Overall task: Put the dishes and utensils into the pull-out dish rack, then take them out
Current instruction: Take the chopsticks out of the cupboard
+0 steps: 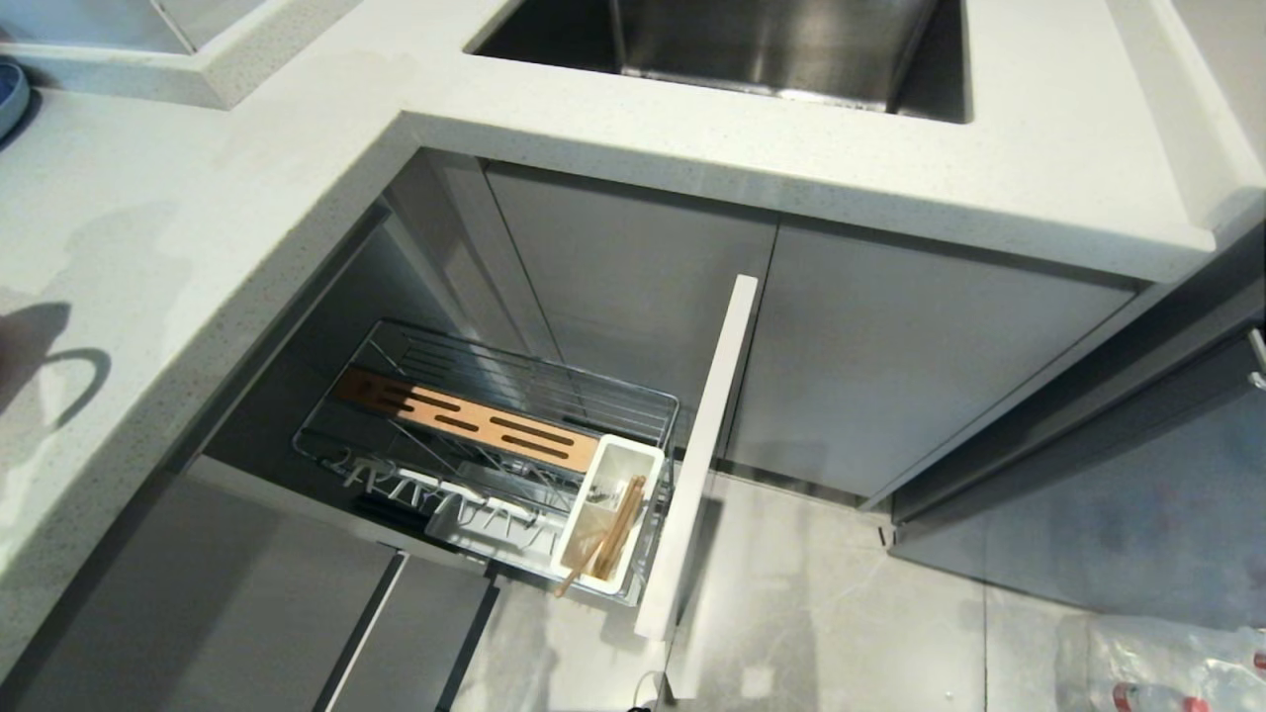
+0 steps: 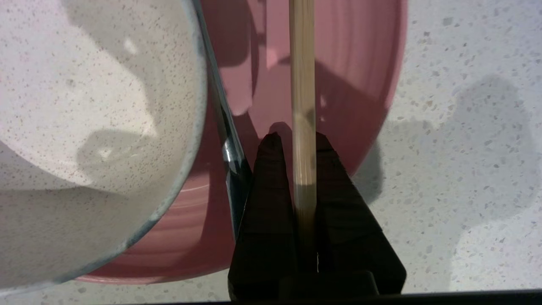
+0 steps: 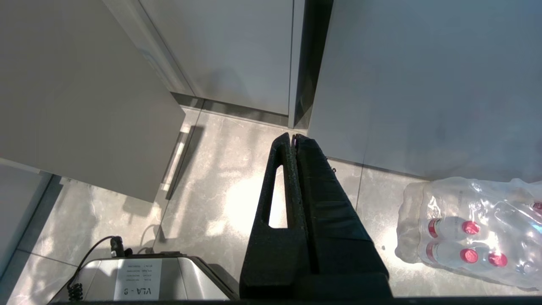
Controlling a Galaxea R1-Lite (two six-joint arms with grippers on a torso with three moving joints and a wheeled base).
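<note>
The left gripper (image 2: 294, 142) pinches 1 chopstick (image 2: 302, 84) above the pink plate (image 2: 351, 84), beside the bowl (image 2: 84, 127) and spoon (image 2: 230, 156); the right gripper (image 3: 295, 137) hangs closed, empty.

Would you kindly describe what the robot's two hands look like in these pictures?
Both are matt black. The left hand has two blunt, wedge-shaped fingers. The right hand tapers likewise, with a long slot cut through one finger. No cables or markings show on either.

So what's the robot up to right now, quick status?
Left end effector shut on a thin light wooden chopstick above the pale-pink plate. Right end effector shut, parked over the floor. Chrome wire dish rack pulled out; nothing blocking it.
</note>
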